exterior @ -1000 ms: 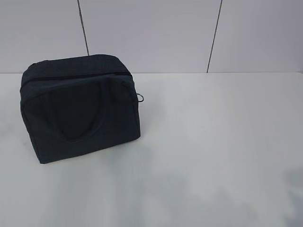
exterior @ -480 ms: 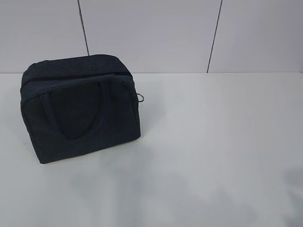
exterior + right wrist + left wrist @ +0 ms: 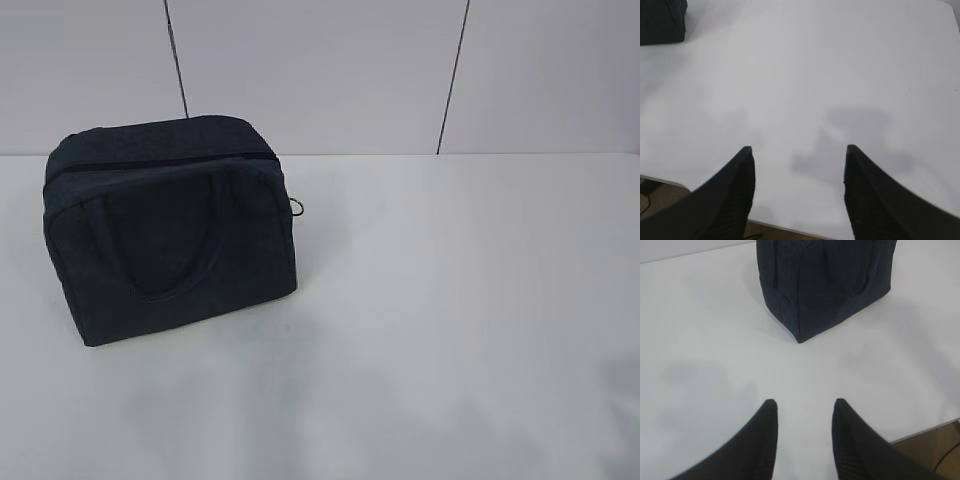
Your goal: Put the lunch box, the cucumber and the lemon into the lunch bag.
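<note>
**Zipped lunch bag alone on the white tabletop, both end effectors released**

The lunch bag (image 3: 170,230) is a boxy, soft-sided piece of dark navy fabric with a fine woven texture, rounded top corners and a looped handle (image 3: 165,240) lying flat against its front face. It stands upright on the left half of the tabletop (image 3: 450,300), near the back edge. A dark zipper line runs along its upper front edge and looks closed; a small metal ring pull (image 3: 297,207) hangs at the right end.

The tabletop is smooth, matte and white, with soft grey shadows near its front. Behind it is a pale panelled wall (image 3: 320,70) with thin dark seams.

The inside of the bag cannot be seen. The left wrist view cuts off the bag's top and shows only its lower part; the right wrist view catches just a scrap of it at the upper left.

The left end effector (image 3: 805,407) hangs above bare surface short of the bag, its dark ribbed fingers apart and gripping nothing. The right end effector (image 3: 799,152) is spread wider, also empty, near the tabletop's front edge. The whole right half of the tabletop is free.
</note>
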You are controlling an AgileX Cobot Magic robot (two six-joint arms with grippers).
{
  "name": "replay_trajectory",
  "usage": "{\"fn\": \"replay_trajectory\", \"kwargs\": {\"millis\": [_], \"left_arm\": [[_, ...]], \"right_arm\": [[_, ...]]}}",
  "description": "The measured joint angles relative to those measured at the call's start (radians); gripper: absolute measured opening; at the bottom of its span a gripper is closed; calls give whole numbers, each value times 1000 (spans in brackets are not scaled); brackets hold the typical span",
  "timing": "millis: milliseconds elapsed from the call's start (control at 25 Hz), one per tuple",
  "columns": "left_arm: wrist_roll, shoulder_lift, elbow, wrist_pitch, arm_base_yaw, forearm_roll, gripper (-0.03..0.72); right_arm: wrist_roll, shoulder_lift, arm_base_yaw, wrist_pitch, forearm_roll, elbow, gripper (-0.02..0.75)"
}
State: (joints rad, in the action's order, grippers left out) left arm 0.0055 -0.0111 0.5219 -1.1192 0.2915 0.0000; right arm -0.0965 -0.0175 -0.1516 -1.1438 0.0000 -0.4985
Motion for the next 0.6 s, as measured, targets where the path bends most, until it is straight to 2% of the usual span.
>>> {"fn": "replay_trajectory", "kwargs": {"millis": [200,280,480,600], "left_arm": [[-16,0,0,2,-27,11,267],[-25,0,0,2,-70,20,267],[-29,0,0,2,-236,22,267],[-29,0,0,2,-259,23,267]], "right_arm": [[0,0,0,-2,0,0,437],[0,0,0,-2,7,0,437],[0,0,0,-2,7,0,436],[0,0,0,-2,0,0,436]]}}
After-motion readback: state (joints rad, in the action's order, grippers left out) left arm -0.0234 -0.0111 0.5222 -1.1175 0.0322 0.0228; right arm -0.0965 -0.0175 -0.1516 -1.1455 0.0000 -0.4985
